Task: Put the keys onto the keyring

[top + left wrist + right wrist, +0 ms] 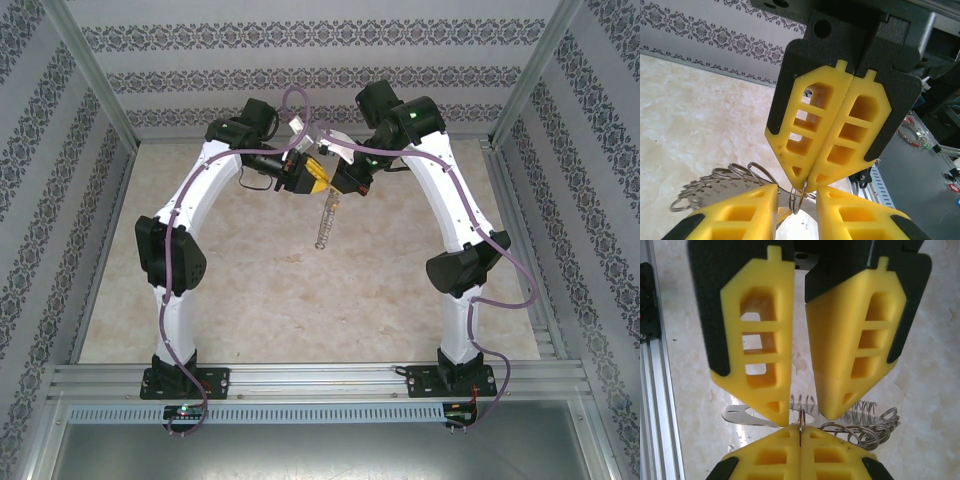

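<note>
Right gripper [800, 432] is clamped tight, its two yellow fingers pressed together on a thin wire loop of the keyring [860, 427]. The keyring's bunch of small silvery rings fans out to one side of the pinch. Facing the keyring, tip to tip with the right gripper, the left gripper [804, 416] has its fingers a narrow gap apart. The pinched loop stands in that gap; whether either finger touches it I cannot tell. A flat silvery strip [742, 415] sticks out of the keyring on the side away from the small rings. Seen from above, the keyring hangs below both fingertips, over the pale marble-patterned table [250, 290].
</note>
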Robot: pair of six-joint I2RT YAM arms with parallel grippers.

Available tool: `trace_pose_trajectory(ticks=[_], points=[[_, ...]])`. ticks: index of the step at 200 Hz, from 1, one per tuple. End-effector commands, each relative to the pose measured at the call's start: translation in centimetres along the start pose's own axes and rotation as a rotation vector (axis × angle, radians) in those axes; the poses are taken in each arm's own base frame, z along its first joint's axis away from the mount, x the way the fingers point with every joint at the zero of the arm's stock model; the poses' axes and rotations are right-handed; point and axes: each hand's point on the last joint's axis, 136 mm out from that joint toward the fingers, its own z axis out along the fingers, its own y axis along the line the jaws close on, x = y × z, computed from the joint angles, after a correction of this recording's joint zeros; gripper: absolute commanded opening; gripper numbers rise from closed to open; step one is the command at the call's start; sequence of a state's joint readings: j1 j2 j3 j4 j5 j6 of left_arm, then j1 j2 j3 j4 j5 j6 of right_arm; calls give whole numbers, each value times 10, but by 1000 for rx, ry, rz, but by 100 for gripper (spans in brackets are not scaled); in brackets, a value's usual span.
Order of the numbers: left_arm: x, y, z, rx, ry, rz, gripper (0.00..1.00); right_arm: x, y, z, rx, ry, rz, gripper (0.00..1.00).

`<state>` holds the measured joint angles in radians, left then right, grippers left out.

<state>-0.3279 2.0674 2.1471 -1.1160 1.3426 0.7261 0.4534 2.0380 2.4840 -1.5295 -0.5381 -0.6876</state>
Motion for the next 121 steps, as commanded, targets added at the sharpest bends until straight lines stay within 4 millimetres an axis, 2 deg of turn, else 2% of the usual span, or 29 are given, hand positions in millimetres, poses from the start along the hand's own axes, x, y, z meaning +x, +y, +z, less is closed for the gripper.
trace_pose_trajectory(ticks=[1,43,62,121], points=[[8,-2,11,7,44,-8,26,-12,10,-11,8,-50,-54,0],[6,-5,10,11,41,-3,27,-10,7,-7,11,-44,-49,0],[8,-6,10,15,46,-10,34,-11,6,-7,14,-45,-49,0],[13,-1,11,0,57,-15,44,-12,7,-9,16,-53,-55,0]])
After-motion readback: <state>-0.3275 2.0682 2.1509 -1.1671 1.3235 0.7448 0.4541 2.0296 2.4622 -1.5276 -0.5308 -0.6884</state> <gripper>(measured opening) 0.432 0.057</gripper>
